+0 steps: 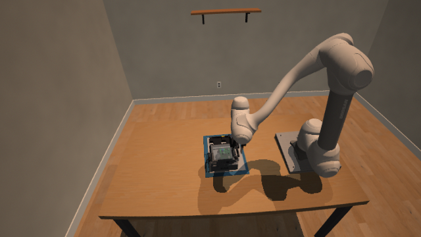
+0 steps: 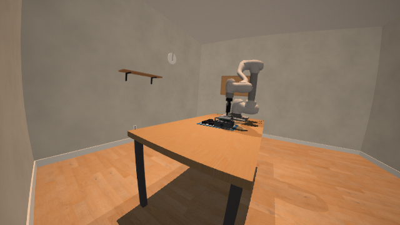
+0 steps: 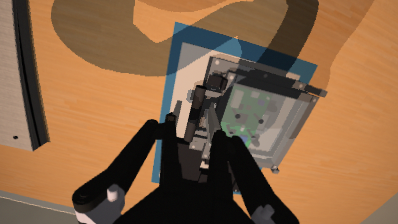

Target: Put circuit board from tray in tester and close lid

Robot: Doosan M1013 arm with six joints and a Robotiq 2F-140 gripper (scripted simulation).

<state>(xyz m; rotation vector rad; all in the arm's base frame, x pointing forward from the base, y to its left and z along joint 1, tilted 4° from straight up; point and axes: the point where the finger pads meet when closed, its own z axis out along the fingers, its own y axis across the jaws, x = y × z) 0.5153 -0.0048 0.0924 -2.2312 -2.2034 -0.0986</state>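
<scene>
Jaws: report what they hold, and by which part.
Nothing is held. The jaws stand parted on either side of the lid's handle, not clamped on it, and the lid lies down over the tester.

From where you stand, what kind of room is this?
Probably a small test room or workshop corner, sparsely furnished: bare grey walls with one shelf, a wood floor, and a single table carrying a robot arm and a board tester.

Cream rounded arm [image 1: 289, 82], dark-lettered upright link, black hand [image 3: 192, 137]
</scene>
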